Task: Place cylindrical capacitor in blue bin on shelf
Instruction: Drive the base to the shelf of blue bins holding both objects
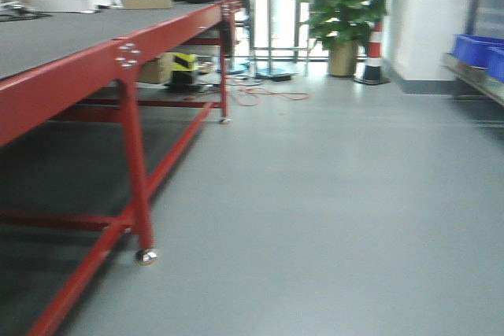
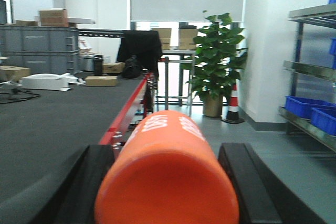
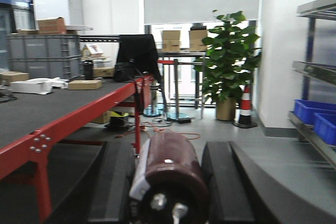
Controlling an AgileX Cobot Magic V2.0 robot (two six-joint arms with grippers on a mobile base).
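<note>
Right gripper (image 3: pixel 170 195) — clamped on the cylindrical capacitor (image 3: pixel 169 169), dark brown, terminals facing the camera, beside the red-framed table (image 3: pixel 68 124). Left gripper (image 2: pixel 167 192) — pinching an orange cylinder (image 2: pixel 168 161). Shelf (image 3: pixel 315 71) with blue bins (image 3: pixel 307 110): far right, well apart.

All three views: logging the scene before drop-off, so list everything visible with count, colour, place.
cylindrical capacitor: 1, dark brown, in right gripper
orange cylinder: 1, orange, white lettering, in left gripper
table: 1, red frame, grey top, left
shelf: 1, steel, right
blue bins: at least 2, blue, on lower shelf
potted plant: 1, green, far wall
traffic cone: 1, red-white striped, beside plant
grey crates: several, grey, table's far end
left gripper: 1, black, shut on orange cylinder
right gripper: 1, black, shut on cylindrical capacitor
</note>
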